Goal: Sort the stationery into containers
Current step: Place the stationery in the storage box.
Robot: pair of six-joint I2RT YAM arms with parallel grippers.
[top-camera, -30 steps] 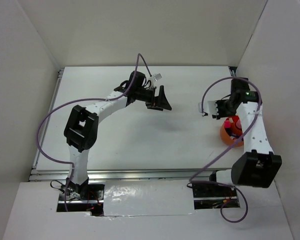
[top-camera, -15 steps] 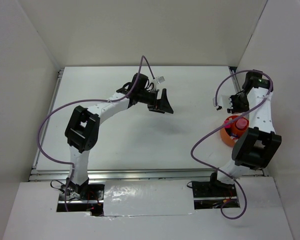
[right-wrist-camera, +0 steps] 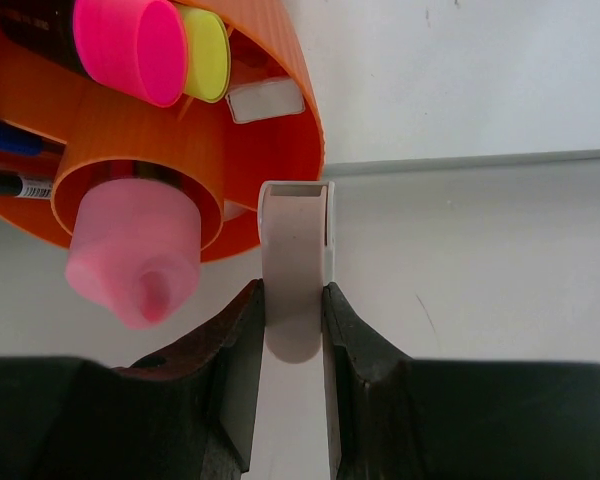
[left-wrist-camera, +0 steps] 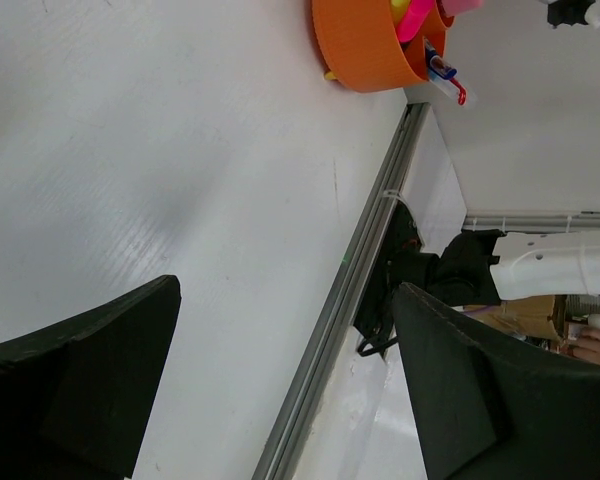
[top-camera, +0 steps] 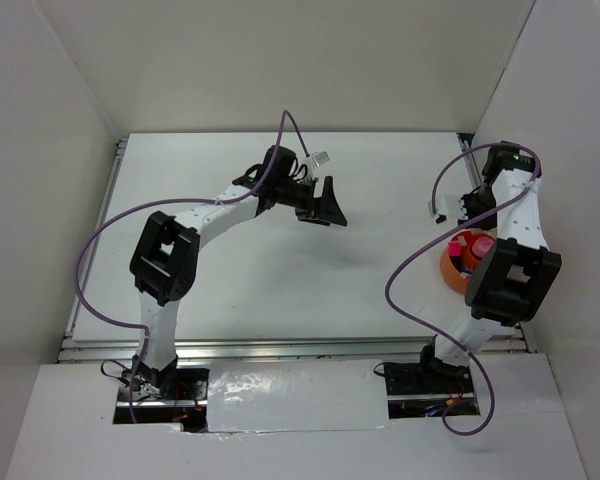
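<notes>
My right gripper is shut on a whitish eraser, held upright just beside the rim of the orange cup. The cup holds a pink tube, highlighters with a pink cap and a yellow cap, thin pens and another eraser. From above, the right gripper hangs just behind the cup. My left gripper is open and empty over the middle of the table. In the left wrist view, the cup lies far beyond its fingers.
The table's metal rail runs along the near edge, with the right arm's base beyond it. White walls close in the table on three sides. A purple cable loops off the right arm next to the cup.
The right arm has folded back, its elbow swinging up, and its gripper with the eraser has shifted right and back, close to the cup. The left gripper has edged slightly right.
</notes>
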